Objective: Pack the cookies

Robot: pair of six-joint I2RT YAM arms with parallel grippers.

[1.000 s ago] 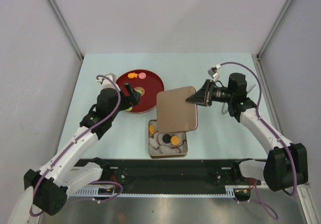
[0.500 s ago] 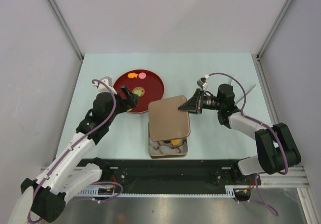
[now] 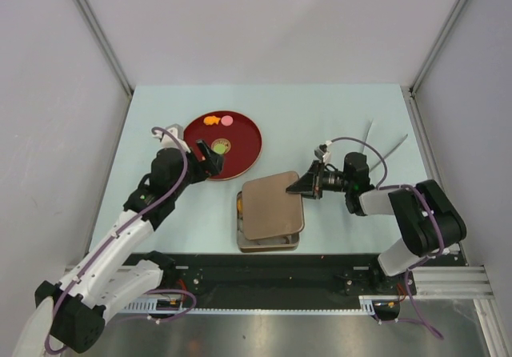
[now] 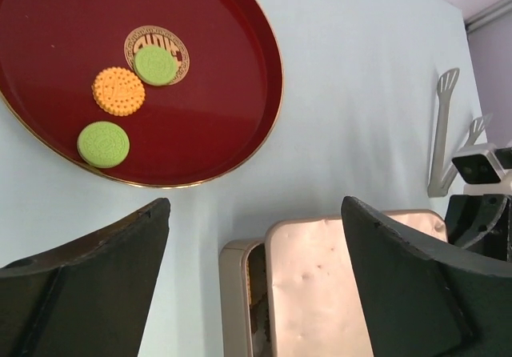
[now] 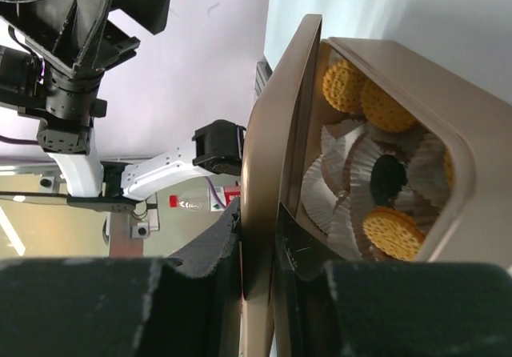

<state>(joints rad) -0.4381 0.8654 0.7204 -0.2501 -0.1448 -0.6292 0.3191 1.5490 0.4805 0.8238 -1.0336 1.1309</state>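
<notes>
My right gripper (image 5: pixel 258 237) pinches the edge of the lid (image 3: pixel 272 206), tilted over the tin (image 5: pixel 448 133) of cookies (image 5: pixel 346 85). If I let go crooked, it may jam or slide off. My left gripper (image 3: pixel 210 158) hangs wide open by the red plate (image 3: pixel 250 137), where more cookies would get left out.

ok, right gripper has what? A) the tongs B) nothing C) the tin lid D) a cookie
C: the right gripper pinches one edge of the tan lid, holding it angled over the cookie tin.
</notes>
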